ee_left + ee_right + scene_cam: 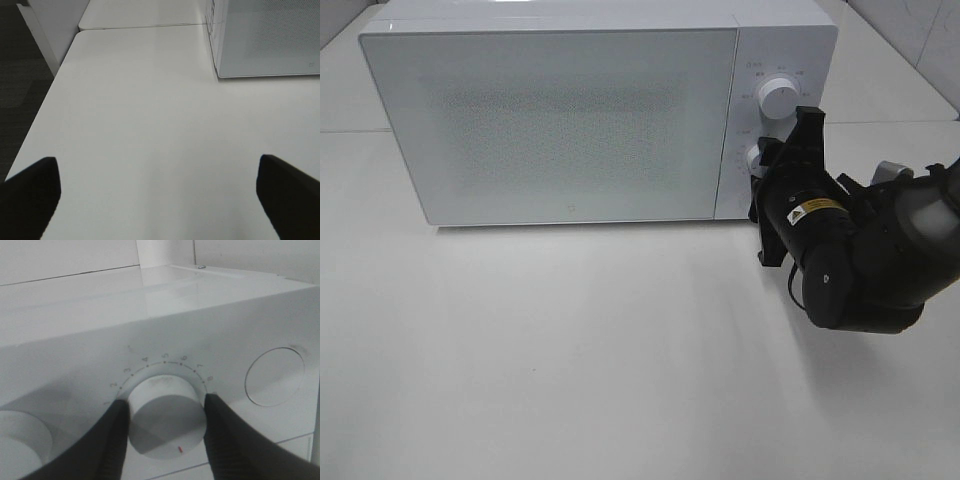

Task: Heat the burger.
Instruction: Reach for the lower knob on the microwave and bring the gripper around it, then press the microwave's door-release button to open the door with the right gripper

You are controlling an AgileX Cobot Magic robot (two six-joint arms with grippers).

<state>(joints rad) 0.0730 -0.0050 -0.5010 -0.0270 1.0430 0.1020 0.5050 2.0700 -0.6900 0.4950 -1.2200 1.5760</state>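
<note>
right pincer (166,411) clamps the lower dial (161,392), its arm bent; left pincer (158,176) hovers with jaws spread wide.

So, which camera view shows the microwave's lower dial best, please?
The right wrist view: the lower dial sits central, numbers and red mark legible, between the fingers of the right gripper. The exterior high view shows only a sliver behind the arm; the left wrist view shows none.

A white table (570,380) is seen under even light; a dark floor (20,75), possibly carpeted, is glimpsed beside it.
</note>
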